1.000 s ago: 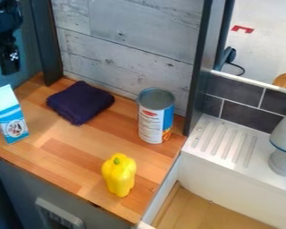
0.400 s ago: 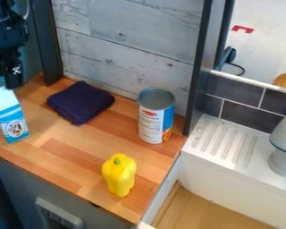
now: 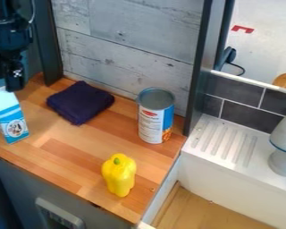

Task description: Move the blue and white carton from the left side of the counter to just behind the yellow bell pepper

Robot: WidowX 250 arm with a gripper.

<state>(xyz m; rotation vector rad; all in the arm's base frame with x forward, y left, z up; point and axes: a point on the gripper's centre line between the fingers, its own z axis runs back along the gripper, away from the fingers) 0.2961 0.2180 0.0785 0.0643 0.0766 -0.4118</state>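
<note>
Hanging near the blue-and-white carton, the gripper

the folded towel is soft, matt cloth. the can looks like metal under a smooth paper label. the bell pepper has a glossy, plastic-looking skin. the countertop is smooth, lightly shiny wood; the carton looks like smooth cardboard.

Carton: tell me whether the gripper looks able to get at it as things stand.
Probably yes. The gripper hangs close by the top of the carton, with nothing seen between them, and the cloth lies apart to one side. The exact gap is hard to judge.
</note>
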